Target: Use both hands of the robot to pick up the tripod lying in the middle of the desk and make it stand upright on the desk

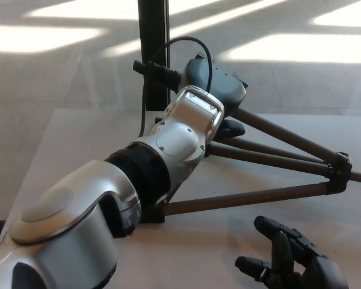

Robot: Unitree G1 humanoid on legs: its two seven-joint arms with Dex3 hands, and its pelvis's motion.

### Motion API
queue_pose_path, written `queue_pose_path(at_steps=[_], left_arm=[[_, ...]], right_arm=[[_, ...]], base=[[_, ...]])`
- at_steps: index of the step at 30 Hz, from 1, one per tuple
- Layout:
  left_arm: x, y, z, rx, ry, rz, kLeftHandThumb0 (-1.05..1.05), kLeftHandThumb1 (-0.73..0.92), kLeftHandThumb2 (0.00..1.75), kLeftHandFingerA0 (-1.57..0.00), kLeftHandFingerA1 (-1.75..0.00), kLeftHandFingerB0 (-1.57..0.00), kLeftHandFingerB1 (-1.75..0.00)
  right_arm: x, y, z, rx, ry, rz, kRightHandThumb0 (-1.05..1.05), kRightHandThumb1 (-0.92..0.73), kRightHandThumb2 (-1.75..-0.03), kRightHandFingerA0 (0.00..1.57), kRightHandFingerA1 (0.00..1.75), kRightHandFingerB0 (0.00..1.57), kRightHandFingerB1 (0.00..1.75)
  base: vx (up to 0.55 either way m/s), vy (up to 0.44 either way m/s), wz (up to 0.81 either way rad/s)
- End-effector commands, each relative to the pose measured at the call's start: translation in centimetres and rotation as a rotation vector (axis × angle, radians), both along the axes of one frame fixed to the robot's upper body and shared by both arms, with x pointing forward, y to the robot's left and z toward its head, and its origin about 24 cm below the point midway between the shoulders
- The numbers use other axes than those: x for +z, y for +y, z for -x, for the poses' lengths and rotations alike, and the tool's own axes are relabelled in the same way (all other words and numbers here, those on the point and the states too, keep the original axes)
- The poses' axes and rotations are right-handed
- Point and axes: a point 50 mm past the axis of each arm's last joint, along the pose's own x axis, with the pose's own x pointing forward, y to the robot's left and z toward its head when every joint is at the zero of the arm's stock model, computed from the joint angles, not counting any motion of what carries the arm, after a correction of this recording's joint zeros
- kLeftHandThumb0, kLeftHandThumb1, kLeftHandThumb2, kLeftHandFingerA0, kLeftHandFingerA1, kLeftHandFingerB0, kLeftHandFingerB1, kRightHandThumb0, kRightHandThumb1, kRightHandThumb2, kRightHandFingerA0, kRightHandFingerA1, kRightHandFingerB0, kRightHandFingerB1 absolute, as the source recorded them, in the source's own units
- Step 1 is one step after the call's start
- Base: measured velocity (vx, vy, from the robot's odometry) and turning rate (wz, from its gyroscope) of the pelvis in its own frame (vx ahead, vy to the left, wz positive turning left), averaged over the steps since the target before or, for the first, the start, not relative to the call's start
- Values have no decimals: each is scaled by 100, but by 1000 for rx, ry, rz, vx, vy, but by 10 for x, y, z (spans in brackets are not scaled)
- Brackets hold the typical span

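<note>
The tripod lies on the pale desk [78,138] with its brown legs [277,153] fanning to the left; a black clamp [340,171] joins two of them at the right edge. A lower leg [246,197] runs left to a black foot under my left forearm. My left hand [213,84], dark grey with a cable looped over it, is near the upper leg's far left end. My right hand [289,265] rests low at the front right, open, fingers spread, clear of the legs.
A black upright post [153,48] stands at the desk's far edge behind my left hand, with the upper leg's black foot end in front of it. My silver left arm [102,211] covers the front left of the desk.
</note>
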Motion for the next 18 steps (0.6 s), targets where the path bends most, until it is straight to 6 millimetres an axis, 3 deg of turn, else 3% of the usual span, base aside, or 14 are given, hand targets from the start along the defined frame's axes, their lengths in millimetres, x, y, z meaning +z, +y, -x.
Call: queue_pose_path(at_steps=[1, 4, 6, 7, 8, 10, 12, 14, 16, 17, 18], left_arm=[[-19, 25, -3, 36, 84, -336, -90, 50, 98, -3, -17, -8, -10], [-27, 23, -1, 14, 75, -341, -92, 54, 97, -4, -24, -9, -18], [-32, 22, 1, -17, 64, -345, -77, 47, 92, -1, -42, -3, -29], [-35, 20, 2, -39, 57, -366, -77, 47, 92, -1, -42, -3, -29], [-38, 20, 4, -75, 31, -388, -72, 58, 59, -16, -49, -8, -31], [-46, 17, 7, -132, 6, -351, -41, 54, 56, -72, -70, -21, -34], [-49, 17, 8, -153, -5, -313, -41, 54, 56, -72, -70, -21, -34], [-53, 16, 10, -176, -13, -298, -41, 56, 57, -78, -95, -18, -35], [-56, 15, 11, -190, -17, -291, -41, 56, 57, -78, -95, -18, -35], [-58, 13, 12, -207, -13, -240, -42, 57, 57, -82, -113, -26, -40], [-59, 12, 13, -214, -12, -218, -42, 57, 57, -82, -113, -26, -40]], right_arm=[[1, 2, 3, -62, -8, -4, -85, -77, -63, 52, 97, 54, 50], [1, 2, 2, -62, -14, -14, -86, -76, -63, 52, 99, 53, 50], [0, 1, 2, -59, -11, -25, -85, -74, -63, 51, 98, 53, 51], [0, 1, 3, -62, -9, -27, -85, -74, -63, 51, 98, 53, 51], [-1, 1, 3, -65, -4, -28, -85, -74, -63, 51, 98, 54, 50], [-2, 2, 4, -65, -4, -15, -85, -74, -63, 49, 95, 52, 50], [-2, 2, 4, -64, -2, -3, -85, -74, -63, 49, 95, 52, 50], [-1, 1, 4, -61, -7, -1, -84, -75, -63, 48, 99, 49, 50], [-1, 1, 3, -62, -11, 7, -84, -75, -63, 48, 99, 49, 50], [-1, 0, 3, -66, -4, 9, -83, -74, -63, 49, 100, 50, 51], [-1, 0, 3, -68, -1, 10, -83, -74, -63, 49, 100, 50, 51]], base=[[0, 0, 0], [0, 0, 0], [0, 0, 0], [0, 0, 0], [0, 0, 0], [0, 0, 0], [0, 0, 0], [0, 0, 0], [0, 0, 0], [0, 0, 0], [0, 0, 0]])
